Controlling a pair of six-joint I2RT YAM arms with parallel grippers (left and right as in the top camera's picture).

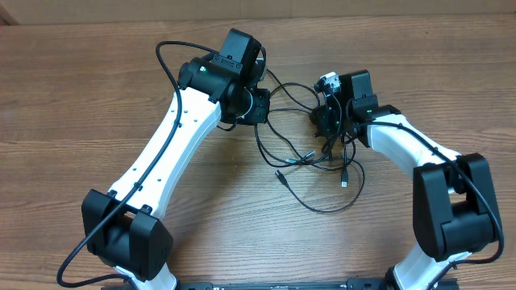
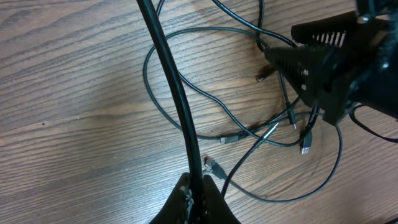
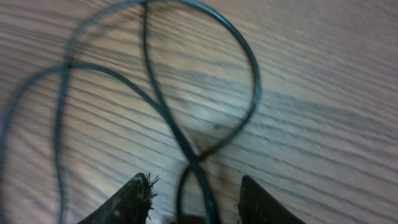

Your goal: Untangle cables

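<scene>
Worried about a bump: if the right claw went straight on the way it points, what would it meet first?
Probably the black cable crossing just ahead of the right claw; the wooden table lies behind it. The picture is blurred, so depth is unsure.

No readable text, labels, brands, numbers or signs in any view.
</scene>
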